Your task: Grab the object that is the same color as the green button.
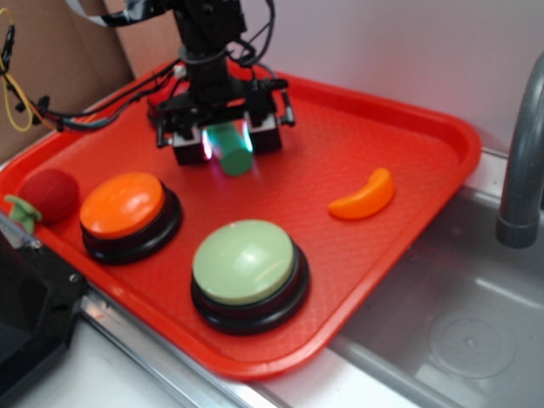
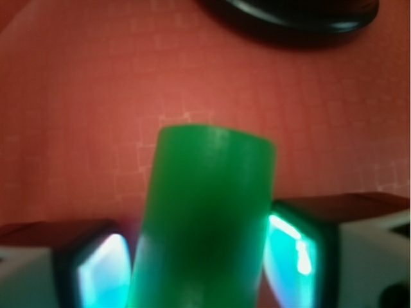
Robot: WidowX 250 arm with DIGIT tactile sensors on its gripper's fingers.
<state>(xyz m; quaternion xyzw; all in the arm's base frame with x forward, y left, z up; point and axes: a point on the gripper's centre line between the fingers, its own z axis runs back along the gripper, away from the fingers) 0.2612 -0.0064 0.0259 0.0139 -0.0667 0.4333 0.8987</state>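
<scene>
The small green cylinder (image 1: 235, 158) sits between my gripper's (image 1: 228, 140) two glowing pads at the back middle of the red tray (image 1: 442, 127), its end sticking out toward the front. In the wrist view the cylinder (image 2: 209, 212) fills the gap of the gripper (image 2: 202, 263), and both lit pads (image 2: 289, 247) press against its sides. The gripper is shut on it, low over the tray. The large pale-green button (image 1: 244, 259) on its black base stands at the tray's front, apart from the gripper.
An orange-topped button (image 1: 123, 204) stands front left, with a red ball (image 1: 49, 194) with a green leaf beside it. An orange crescent (image 1: 365, 197) lies to the right. A metal sink (image 1: 476, 314) and grey pipe (image 1: 523, 161) are right of the tray. A black button base (image 2: 289, 16) edges the wrist view.
</scene>
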